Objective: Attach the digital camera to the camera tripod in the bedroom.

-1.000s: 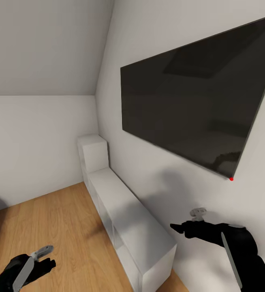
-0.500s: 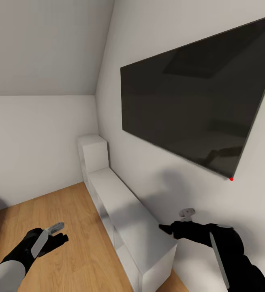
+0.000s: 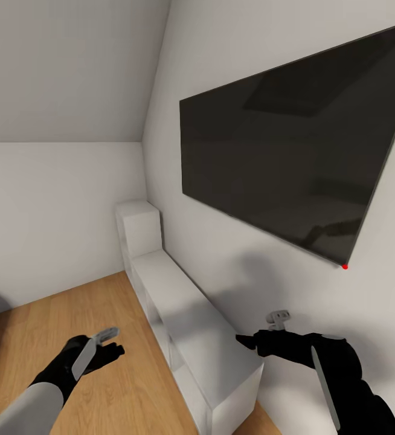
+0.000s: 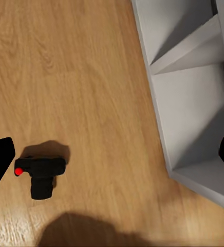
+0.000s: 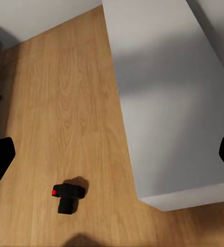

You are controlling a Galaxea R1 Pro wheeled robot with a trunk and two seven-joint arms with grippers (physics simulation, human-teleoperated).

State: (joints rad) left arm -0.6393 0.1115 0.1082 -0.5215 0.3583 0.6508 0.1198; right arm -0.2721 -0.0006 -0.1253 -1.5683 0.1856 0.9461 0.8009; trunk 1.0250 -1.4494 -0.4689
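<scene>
Left wrist view is showing the digital camera (image 4: 41,175) lying on the wood floor (image 4: 86,87) near the low white cabinet (image 4: 194,103), with the left gripper (image 4: 112,154) spread wide open high above it. The right gripper (image 5: 112,157) is gaping open over the cabinet too, holding nothing. I'm guessing a drop straight down from here risks the fingers knocking the little body sideways or under the shelf instead of pinching it

The digital camera (image 4: 41,176) is showing black with a red dot. The plank floor (image 3: 95,314) is glowing honey-brown, the shelf unit (image 3: 185,320) white, the television (image 3: 288,157) glossy black.
</scene>
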